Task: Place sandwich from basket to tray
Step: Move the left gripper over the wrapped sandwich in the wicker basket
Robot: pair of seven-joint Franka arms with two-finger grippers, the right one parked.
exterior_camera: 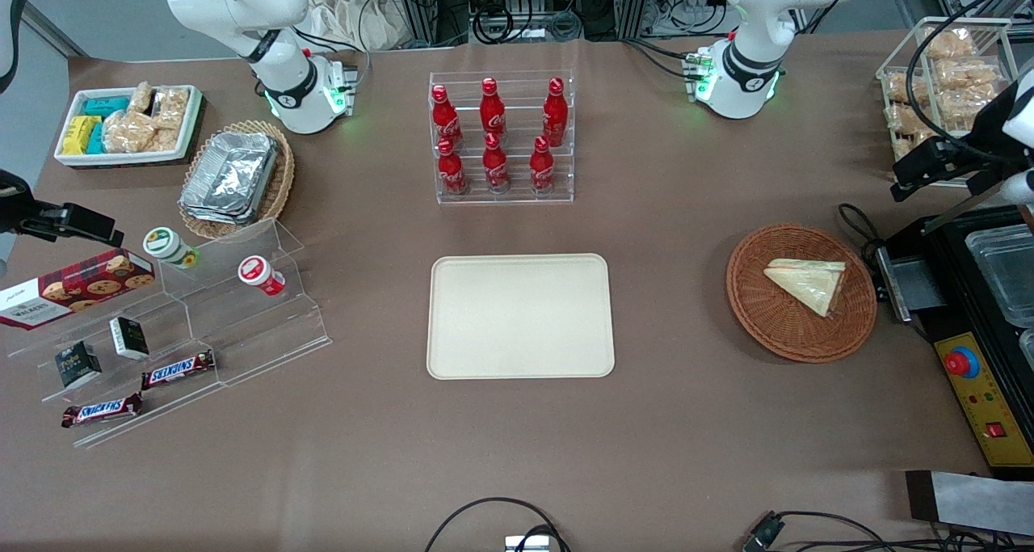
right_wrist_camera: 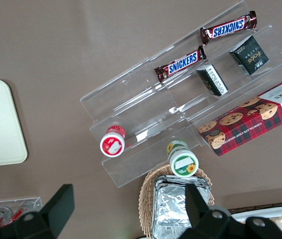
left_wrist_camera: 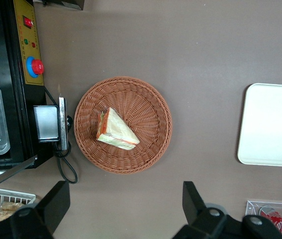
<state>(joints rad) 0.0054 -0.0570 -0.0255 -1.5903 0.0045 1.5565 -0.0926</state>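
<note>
**Sandwich in the basket, hand open and clear of it**

Sandwich point(left_wrist_camera: 116, 131) lies flat in the round reddish-brown wicker basket point(left_wrist_camera: 150, 99), wrapped, orange/green filling showing on the cut edge. Nothing touching it.

Hand point(left_wrist_camera: 123, 209): left arm's, fingers spread wide, holding nothing. It hangs above the counter point(left_wrist_camera: 180, 45) near the basket, well above it. In the front view it sits at the working arm's end of the counter, dark, over the black machine point(exterior_camera: 981, 293) with the red button.

Basket rests on the counter just beside that machine, apart from it. Cream rectangular tray point(exterior_camera: 520, 316) sits mid-counter, bare, well apart from the basket, toward the parked arm's end from it.

Farther from the front camera than the tray: clear rack of six red Coca-Cola bottles point(exterior_camera: 495, 136).

Parked arm's end: stepped acrylic stand point(exterior_camera: 242, 326) with Snickers bars point(exterior_camera: 178, 368), a cookie box point(exterior_camera: 77, 287), two small cups.
</note>
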